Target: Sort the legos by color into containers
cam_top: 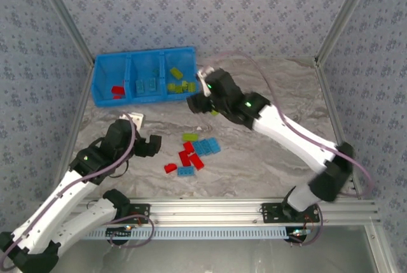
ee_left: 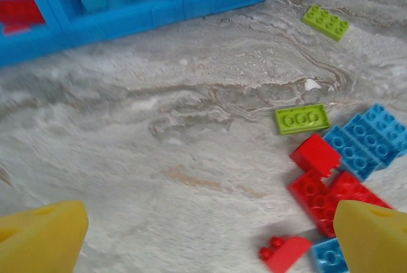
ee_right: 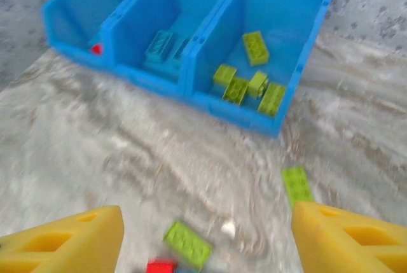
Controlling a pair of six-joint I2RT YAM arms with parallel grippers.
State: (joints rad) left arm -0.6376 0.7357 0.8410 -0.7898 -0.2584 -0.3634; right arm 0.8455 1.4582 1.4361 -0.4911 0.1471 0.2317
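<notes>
While the right gripper (ee_right: pixel 206 212) hovers spread and empty, we judge it nearest the lime lego (ee_right: pixel 296 185), lying near-to-far toward its right side.

The table (cam_top: pixel 267 152) has a smooth, matt, grey marble-look surface. The bin tray (cam_top: pixel 143 53) is bright blue moulded plastic with a slight sheen. The legos (ee_left: pixel 302 119) are smooth, studded plastic. The left gripper (ee_left: pixel 210 238) has matt yellow plastic fingers (ee_left: pixel 44 238). The frame rail (cam_top: pixel 254 208) is brushed metal. The walls (cam_top: pixel 210 6) look matt and patterned.
</notes>
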